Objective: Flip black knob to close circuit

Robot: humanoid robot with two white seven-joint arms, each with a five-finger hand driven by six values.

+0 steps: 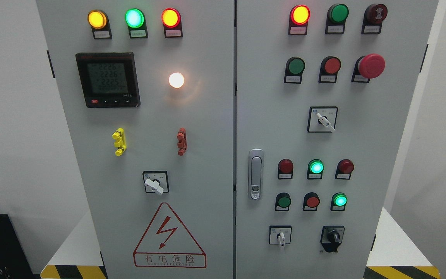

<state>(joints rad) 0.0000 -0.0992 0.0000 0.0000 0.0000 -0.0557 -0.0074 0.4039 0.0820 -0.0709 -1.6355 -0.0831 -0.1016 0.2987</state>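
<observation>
Room: pale walls are seen behind a grey cabinet with two doors, set on a white floor with yellow-and-black striped tape at the bottom corners.
Left door, top: three lit lamps are lined up, a yellow lamp, a green lamp and a red lamp, each with a small label too blurred to be read.
Meter: a black-framed meter is mounted below them; three rows of digits are shown, roughly 2226, 2226 and 2225.
White lamp: a glowing white lamp is placed right of the meter.
Clips: a yellow clip and a red clip are fixed lower down, well apart.
White switch: a white switch is set above the warning sign, its handle tilted.
Warning sign: a red triangle with a lightning bolt is printed; the Chinese text 有电危险 is legible, the smaller line beneath is not.
Right door: buttons and lamps are arranged in rows, with a large red mushroom button, a lit green lamp and a silver door handle.
Black knob: the black knob is found at the lower right of the right door, right of a small white switch.
Robot hands: neither hand is in the picture, so their state cannot be told.
</observation>
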